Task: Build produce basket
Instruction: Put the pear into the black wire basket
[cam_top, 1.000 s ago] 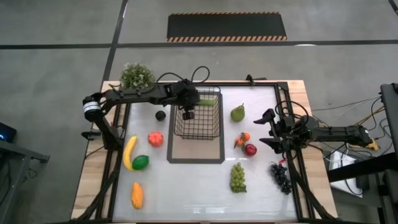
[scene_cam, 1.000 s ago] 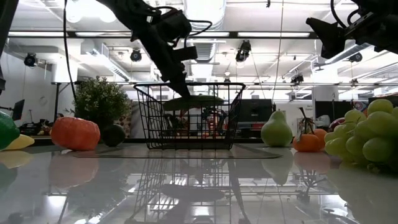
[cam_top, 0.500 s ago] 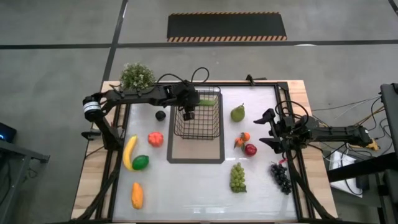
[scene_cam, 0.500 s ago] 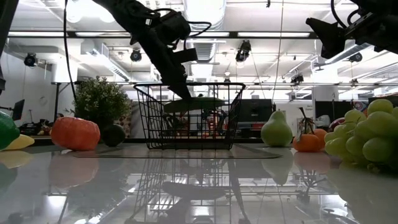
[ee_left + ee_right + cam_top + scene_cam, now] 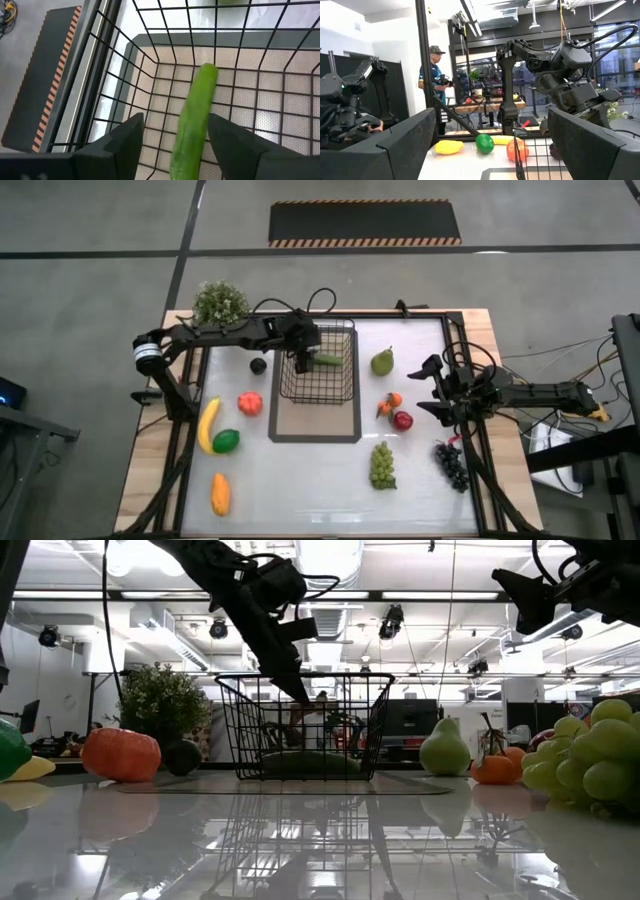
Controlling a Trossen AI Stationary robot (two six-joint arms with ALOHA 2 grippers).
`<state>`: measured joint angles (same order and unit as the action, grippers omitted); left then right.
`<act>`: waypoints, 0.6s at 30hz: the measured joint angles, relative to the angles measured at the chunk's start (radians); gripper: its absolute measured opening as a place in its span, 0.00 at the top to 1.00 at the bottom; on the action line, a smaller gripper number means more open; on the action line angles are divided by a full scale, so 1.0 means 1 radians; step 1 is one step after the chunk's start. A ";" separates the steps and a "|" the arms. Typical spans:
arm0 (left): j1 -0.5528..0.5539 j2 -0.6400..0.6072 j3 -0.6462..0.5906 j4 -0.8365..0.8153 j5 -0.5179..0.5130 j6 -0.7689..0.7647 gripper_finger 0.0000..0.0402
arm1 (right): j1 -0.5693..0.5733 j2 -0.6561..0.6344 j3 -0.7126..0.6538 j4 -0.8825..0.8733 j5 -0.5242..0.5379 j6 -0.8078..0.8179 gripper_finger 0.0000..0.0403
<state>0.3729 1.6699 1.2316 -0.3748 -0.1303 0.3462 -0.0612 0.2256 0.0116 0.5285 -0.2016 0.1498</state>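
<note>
Along the bench's left edge wait the banana point(image 5: 208, 425), a lime point(image 5: 226, 441), a tomato point(image 5: 250, 403) and an orange piece point(image 5: 220, 493), none yet packed. Toward the far edge, the left gripper point(image 5: 302, 357) hangs over the basket point(image 5: 345, 385), its fingers spread with nothing between them; the cucumber point(image 5: 194, 120) lies free on the basket floor below, so I'd judge this as the release of item 1. Next that arm should lift clear of the wire rim and go for another piece, likely the tomato nearby. Right of the basket sit the pear point(image 5: 382, 362), the apple point(image 5: 402, 420), and 2 grape bunches point(image 5: 382, 464). The right gripper point(image 5: 430, 388) waits at the right edge, fingers spread wide, empty. A small dark object point(image 5: 258, 365) left of the basket is too small to identify.
</note>
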 joint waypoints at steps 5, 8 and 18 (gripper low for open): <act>-0.026 -0.038 0.003 -0.009 -0.001 -0.001 0.47 | 0.000 0.000 0.000 -0.022 0.000 0.009 0.09; -0.078 -0.099 0.007 -0.007 0.000 -0.021 0.47 | 0.000 0.003 0.000 -0.037 0.012 0.015 0.09; -0.383 -0.300 -0.029 0.064 0.017 -0.055 0.47 | 0.000 0.057 0.000 -0.053 0.093 0.098 0.09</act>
<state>-0.0099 1.3704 1.2021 -0.3108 -0.1135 0.2909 -0.0609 0.2831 0.0116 0.4759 -0.1084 0.2477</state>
